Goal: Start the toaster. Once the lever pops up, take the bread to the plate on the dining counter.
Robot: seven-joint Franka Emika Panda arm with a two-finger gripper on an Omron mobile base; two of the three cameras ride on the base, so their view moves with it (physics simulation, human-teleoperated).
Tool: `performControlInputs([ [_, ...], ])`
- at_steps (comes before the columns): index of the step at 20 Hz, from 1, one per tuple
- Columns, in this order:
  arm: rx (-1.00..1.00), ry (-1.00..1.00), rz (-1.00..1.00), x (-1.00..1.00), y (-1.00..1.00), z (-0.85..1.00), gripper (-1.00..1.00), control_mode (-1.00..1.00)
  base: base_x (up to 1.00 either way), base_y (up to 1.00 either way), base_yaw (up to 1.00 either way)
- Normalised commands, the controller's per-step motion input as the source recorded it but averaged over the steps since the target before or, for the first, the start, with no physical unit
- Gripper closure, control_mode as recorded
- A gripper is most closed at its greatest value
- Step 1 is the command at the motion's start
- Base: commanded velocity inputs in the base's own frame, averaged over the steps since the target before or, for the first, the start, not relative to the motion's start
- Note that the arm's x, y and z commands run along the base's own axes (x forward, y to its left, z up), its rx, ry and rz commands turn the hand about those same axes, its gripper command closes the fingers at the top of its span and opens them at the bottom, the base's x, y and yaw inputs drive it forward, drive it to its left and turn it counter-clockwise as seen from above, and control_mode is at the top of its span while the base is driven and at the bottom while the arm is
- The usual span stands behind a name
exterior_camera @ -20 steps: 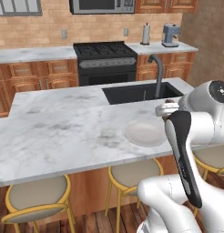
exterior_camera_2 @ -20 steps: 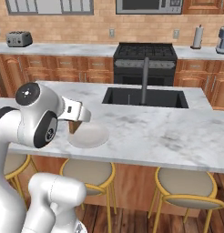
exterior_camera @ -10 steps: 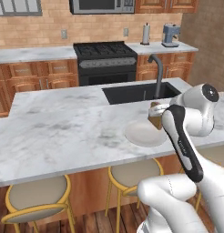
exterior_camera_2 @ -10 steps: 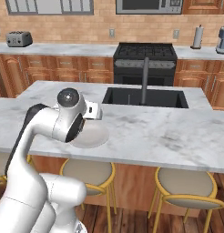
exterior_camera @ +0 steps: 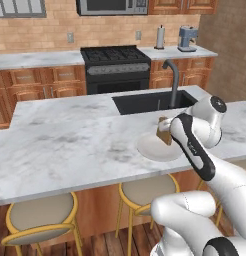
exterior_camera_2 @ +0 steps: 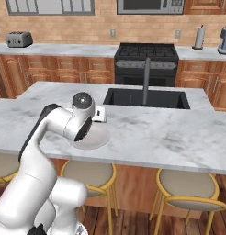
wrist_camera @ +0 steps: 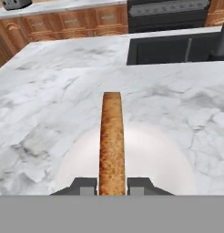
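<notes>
My gripper [wrist_camera: 112, 186] is shut on the bread [wrist_camera: 111, 141], a thin tan-brown slice held edge-on. It hangs just above the round white plate [wrist_camera: 152, 159] on the marble dining counter [wrist_camera: 50, 91]. In the left base view the bread [exterior_camera: 164, 136] is tilted over the plate [exterior_camera: 155, 150], with the gripper [exterior_camera: 163, 128] at its upper end. In the right base view the white hand hides the slice over the plate [exterior_camera_2: 96, 138]. The grey toaster [exterior_camera_2: 19, 39] stands far off on the back counter at the left, and its corner [wrist_camera: 16, 3] shows in the hand view.
The black sink basin [exterior_camera: 150, 102] and dark curved faucet [exterior_camera: 171, 80] lie just beyond the plate. Round stools [exterior_camera_2: 87, 176] line the island's near side. A black stove [exterior_camera_2: 147, 57] stands against the back wall, with a paper towel roll [exterior_camera_2: 198, 37] and a coffee machine [exterior_camera_2: 224, 39] on the counter to its right.
The arm has swung forward and down, carrying the bread from nearer its own body to low over the plate. The gripper has stayed shut on the slice.
</notes>
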Motion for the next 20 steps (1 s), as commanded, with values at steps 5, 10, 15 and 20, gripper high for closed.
performControlInputs([
  [5,0.00,0.23,0.00,0.19,-0.01,-0.12,1.00,-1.00,0.00,0.00,0.00],
  [10,0.00,0.05,0.00,0.06,0.00,-0.24,1.00,-1.00,0.00,0.00,0.00],
  [15,0.00,-0.05,0.00,0.00,0.00,-0.24,1.00,-1.00,0.00,0.00,0.00],
  [20,0.00,-0.02,0.00,0.00,0.00,-0.26,1.00,-1.00,0.00,0.00,0.00],
])
